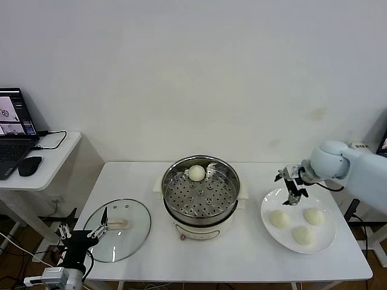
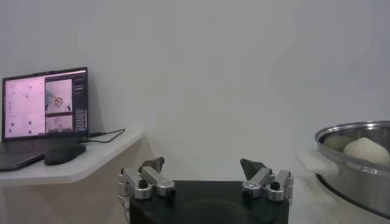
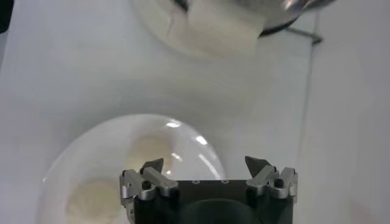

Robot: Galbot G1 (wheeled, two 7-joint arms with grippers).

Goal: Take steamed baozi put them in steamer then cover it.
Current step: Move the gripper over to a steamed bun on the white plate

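Right hand [image 1: 294, 192] over the plate [image 1: 270, 202]
Its fingers spread, empty, above three baozi [image 1: 279, 219] near the table's right edge; steamer [image 1: 200, 194] holds one.

- the head view looks forward and down from above the white table [image 1: 242, 254], far enough back to take in the whole top, the wall behind and a side desk with a laptop [image 1: 13, 130].
- the left wrist view sits low at the table's left end and faces level toward the wall; it shares the laptop [image 2: 46, 103] and the steamer [image 2: 356, 170] with the head view.
- the right wrist view hangs close over the plate [image 3: 67, 164], looking straight down; the head view shows that plate [image 1: 329, 238] too.
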